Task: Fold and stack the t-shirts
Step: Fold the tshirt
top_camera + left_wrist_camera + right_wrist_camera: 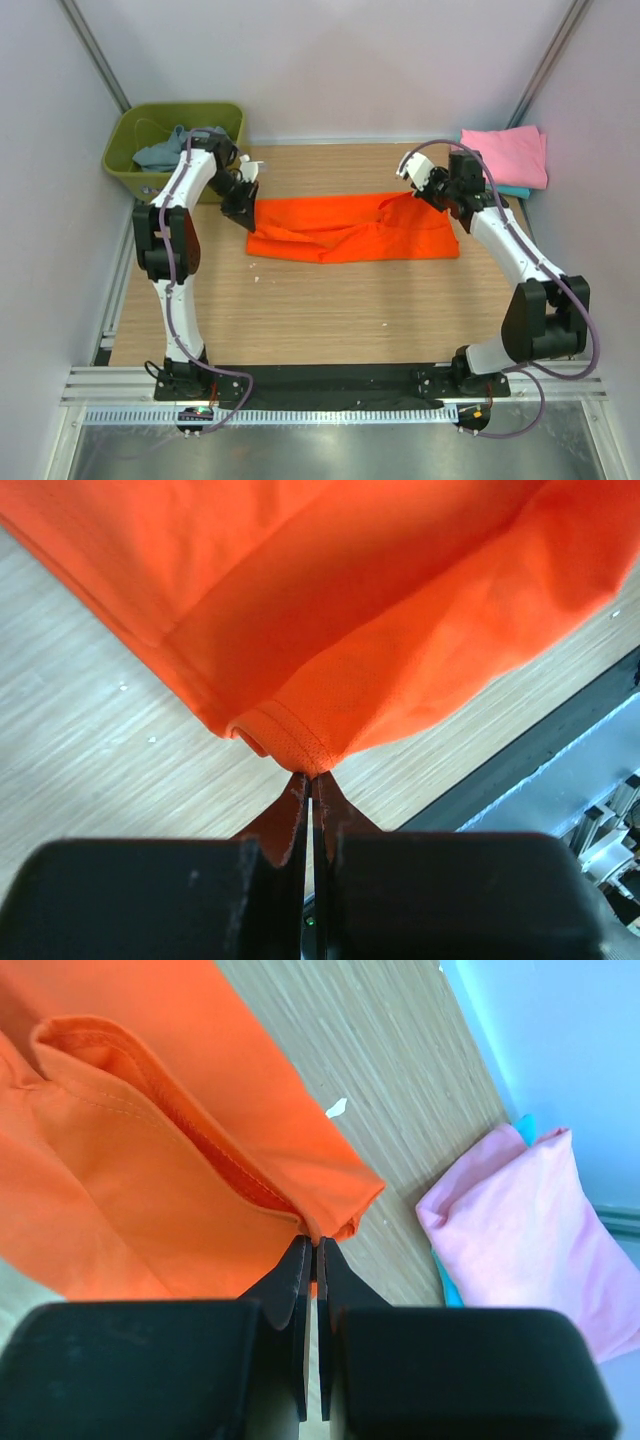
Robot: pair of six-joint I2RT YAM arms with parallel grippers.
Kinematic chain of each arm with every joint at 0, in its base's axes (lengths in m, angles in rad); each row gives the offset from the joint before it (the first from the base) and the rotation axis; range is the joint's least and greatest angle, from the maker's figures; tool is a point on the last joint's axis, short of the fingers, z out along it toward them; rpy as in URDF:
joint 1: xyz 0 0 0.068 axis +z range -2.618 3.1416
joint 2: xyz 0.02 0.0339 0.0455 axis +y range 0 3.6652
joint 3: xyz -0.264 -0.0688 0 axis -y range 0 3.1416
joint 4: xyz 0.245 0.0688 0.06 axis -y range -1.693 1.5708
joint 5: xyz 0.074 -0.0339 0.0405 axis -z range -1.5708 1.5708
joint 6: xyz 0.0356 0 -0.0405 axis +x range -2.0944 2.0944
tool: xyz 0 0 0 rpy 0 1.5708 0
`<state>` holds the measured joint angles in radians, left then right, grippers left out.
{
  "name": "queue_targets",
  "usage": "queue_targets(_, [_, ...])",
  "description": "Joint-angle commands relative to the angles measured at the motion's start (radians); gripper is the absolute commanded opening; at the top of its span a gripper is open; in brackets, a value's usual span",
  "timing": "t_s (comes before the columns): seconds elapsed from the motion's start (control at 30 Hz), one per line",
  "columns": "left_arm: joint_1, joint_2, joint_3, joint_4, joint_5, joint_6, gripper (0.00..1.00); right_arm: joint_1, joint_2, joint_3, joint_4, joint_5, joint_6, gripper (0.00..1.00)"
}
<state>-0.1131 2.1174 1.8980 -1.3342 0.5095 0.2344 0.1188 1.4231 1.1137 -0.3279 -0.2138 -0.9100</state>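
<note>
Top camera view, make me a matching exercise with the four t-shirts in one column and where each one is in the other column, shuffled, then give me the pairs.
Things
1. orange t-shirt
2. pink t-shirt
3. blue-grey t-shirt
4. teal t-shirt

Places
A. bundled in the green tub, far left corner
B. folded, top of the pile at the far right
C. stretched across the table, one end pinched in the left pincer, the other in the right pincer
D. beneath another shirt, only an edge showing

Pairs: 1-C, 2-B, 3-A, 4-D
</note>
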Motion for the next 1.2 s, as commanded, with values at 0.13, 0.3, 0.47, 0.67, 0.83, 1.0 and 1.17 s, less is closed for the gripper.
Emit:
queue_targets(0.13, [0.033,0.09,0.145,-0.149,0.021,-0.033,0.0,-0.007,0.151,0.141,0.105,-0.038,0.002,0.01])
queue_targets(0.3, [0.036,0.13,0.177,-0.137,0.009,-0.041,0.0,-0.007,0.247,0.202,0.113,-0.041,-0.003,0.02])
queue_targets(0.47, [0.041,0.177,0.203,-0.105,-0.005,-0.064,0.0,-0.01,0.315,0.245,0.135,-0.035,0.0,0.01])
queue_targets(0.67, [0.043,0.239,0.283,-0.091,-0.023,-0.075,0.0,-0.011,0.399,0.293,0.151,-0.025,0.011,0.01])
queue_targets(0.83, [0.043,0.256,0.323,-0.074,-0.035,-0.084,0.04,-0.011,0.448,0.334,0.18,-0.007,0.026,0.02])
queue_targets(1.0, [0.043,0.185,0.349,-0.05,-0.057,-0.069,0.39,0.004,0.406,0.347,0.236,0.079,0.094,0.4])
queue_targets(1.17, [0.044,0.066,0.317,-0.049,-0.011,-0.056,0.47,0.005,0.298,0.341,0.266,0.142,0.195,0.55])
